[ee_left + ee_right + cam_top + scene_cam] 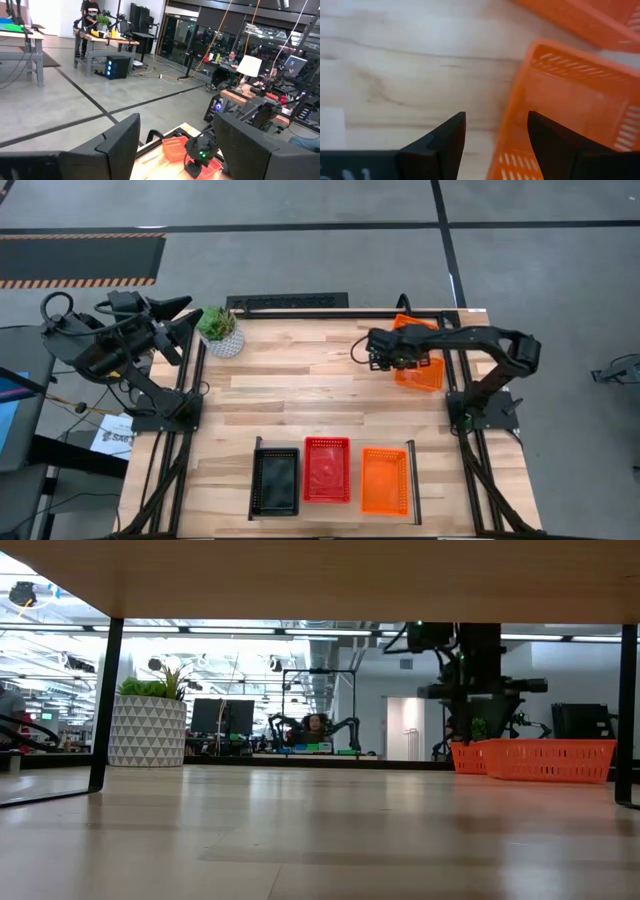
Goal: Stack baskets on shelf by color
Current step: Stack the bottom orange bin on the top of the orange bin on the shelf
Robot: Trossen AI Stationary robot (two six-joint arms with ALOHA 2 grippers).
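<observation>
Step in hand: I judge I am lining up to take a loose orange basket (420,368) at the far right of the table (300,405), so it can join the orange one on the shelf.
My right pincer (496,131): spread wide, pinching nothing; it hovers over the basket's left wall, one finger outside over bare wood, the other over the basket's inside.
How to do it well: I should come straight down so the wall sits between my fingers, then press together on the rim, not on the perforated mesh, which looks thin and likely to flex.
Caution: a second orange basket (580,17) lies just beside this one, at an angle; I want to lift only one, so I should grip the wall farthest from its neighbour and rise slowly.
My left pincer (175,145): spread too, empty, parked high at the far left of the table near the potted plant (220,328).
Where the baskets are: on the shelf (335,510) at the near edge sit three in a row, black basket (275,481), red basket (327,469), shelf's orange basket (385,480), each touching or nearly touching the next.
How they look: small, rectangular, open-topped plastic, with slotted walls and a smooth rim; the orange is bright and uniform.
Destination: into the shelf's orange basket, the rightmost of the row.
</observation>
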